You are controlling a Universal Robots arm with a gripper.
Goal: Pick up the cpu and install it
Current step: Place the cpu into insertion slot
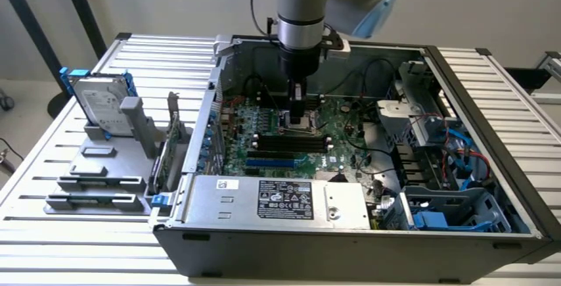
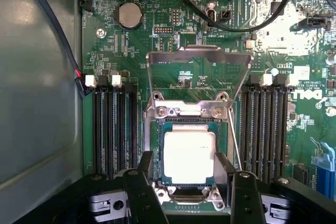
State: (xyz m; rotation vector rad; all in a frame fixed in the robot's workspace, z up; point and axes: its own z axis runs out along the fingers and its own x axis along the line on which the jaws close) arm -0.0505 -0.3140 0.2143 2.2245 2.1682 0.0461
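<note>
The cpu [image 2: 189,155], a small square chip with a silver-grey top, lies flat in its socket on the green motherboard [image 2: 173,35]. The socket's metal load plate [image 2: 198,64] stands tilted up behind it. My gripper [image 2: 186,174] hangs just above the socket, open. One black finger [image 2: 144,182] is on each side of the cpu, and neither visibly presses on it. In the exterior view my gripper [image 1: 298,116] reaches straight down into the open computer case [image 1: 491,233], over the middle of the board.
Black memory slots [image 2: 113,129] flank the socket on both sides. Black cables [image 2: 231,19] cross the board beyond it. On the exterior view's left a silver hard drive with blue brackets [image 1: 99,105] stands on a grey fixture [image 1: 96,181]. The power supply [image 1: 280,200] fills the case's front left part.
</note>
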